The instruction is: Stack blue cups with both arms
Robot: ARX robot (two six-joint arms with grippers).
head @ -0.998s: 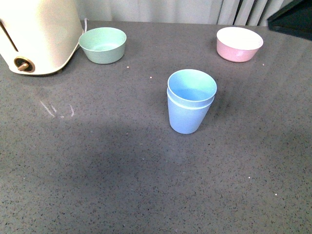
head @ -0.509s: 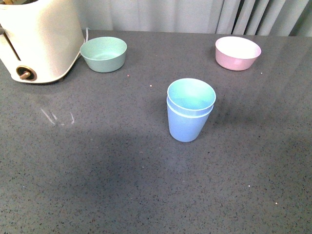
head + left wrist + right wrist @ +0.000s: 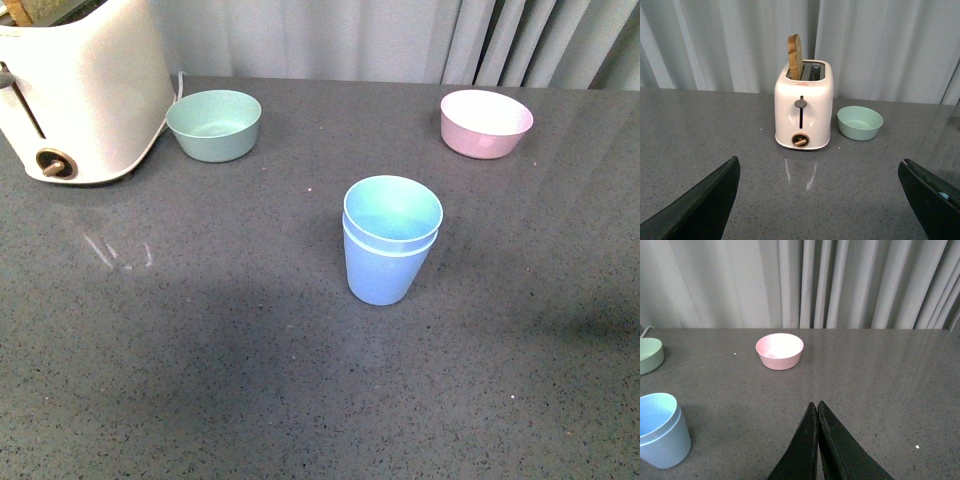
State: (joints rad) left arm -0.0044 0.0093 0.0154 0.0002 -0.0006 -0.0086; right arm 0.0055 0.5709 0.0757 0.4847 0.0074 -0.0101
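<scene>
Two cups (image 3: 391, 240) sit nested mid-table (image 3: 200, 380); left end effector (image 3: 820, 200) gapes wide, right end effector (image 3: 818, 412) is pinched empty, so I'd retreat without nudging them

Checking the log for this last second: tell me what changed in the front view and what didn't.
The view tipped upward: everything slid lower in frame, and more curtain shows. The dark object at the top right corner left the frame. The stacked blue cups, green bowl, pink bowl and toaster keep their arrangement; nothing gripped or released.
</scene>
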